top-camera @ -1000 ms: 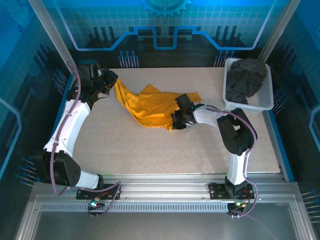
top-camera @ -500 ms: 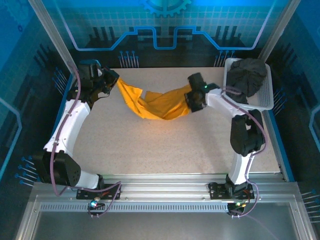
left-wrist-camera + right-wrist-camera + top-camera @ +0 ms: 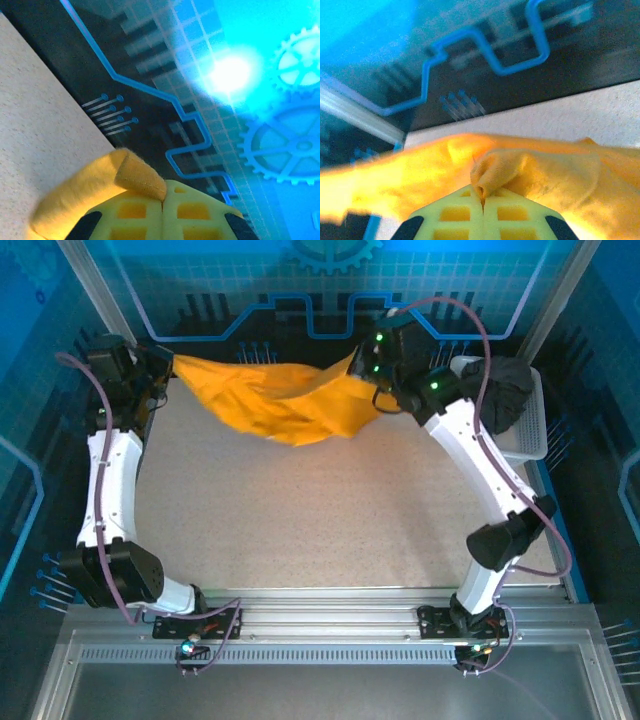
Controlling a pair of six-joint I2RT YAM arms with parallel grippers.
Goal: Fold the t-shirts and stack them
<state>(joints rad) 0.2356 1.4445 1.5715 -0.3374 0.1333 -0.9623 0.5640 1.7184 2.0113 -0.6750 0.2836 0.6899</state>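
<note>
From above, the left gripper (image 3: 165, 365) and right gripper (image 3: 372, 370) are stretching the orange-yellow t-shirt (image 3: 270, 400) aloft at the table's (image 3: 300, 520) far edge; a second ago the left gripper already held one end up, the rest lying bunched on the table. The charcoal t-shirt (image 3: 498, 390) is sitting in the basket (image 3: 530, 448), far right. The left wrist view is showing closed jaws pinching a rolled hem (image 3: 135, 175). In the right wrist view, closed jaws are pinching a bunched fold (image 3: 500, 167). Spreading for the fold is probably beginning.

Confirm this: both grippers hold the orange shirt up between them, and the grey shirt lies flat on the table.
No: the grey shirt sits bunched in the white basket, as the top external view shows. The rest stands.
</note>
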